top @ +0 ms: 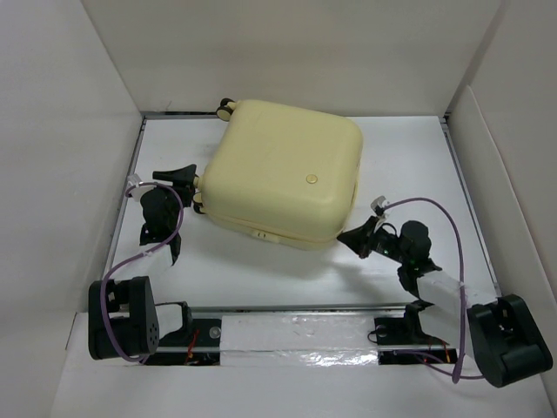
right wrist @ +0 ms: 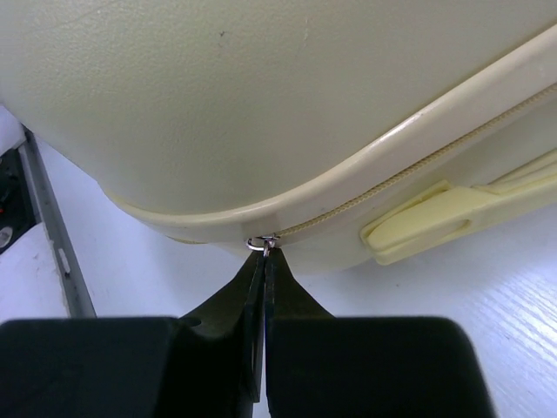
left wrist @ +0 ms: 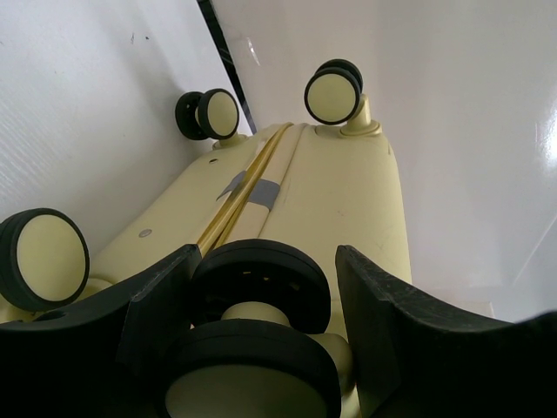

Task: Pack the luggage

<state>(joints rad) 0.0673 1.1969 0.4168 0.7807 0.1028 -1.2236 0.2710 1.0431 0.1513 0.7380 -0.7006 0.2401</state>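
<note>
The luggage (top: 283,170) is lying closed and flat in the middle, toward the far side. The left gripper (left wrist: 265,261) is standing open at its left side, with a wheel (left wrist: 257,287) between the jaws. The right gripper (right wrist: 264,261) is pinching the zip ring (right wrist: 261,243) at the near right corner, and the round emblem (top: 312,178) is showing too small to read.

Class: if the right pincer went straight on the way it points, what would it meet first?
The metal zip pull, right at the tips of the right pincer; directly behind it lies the suitcase seam.
</note>
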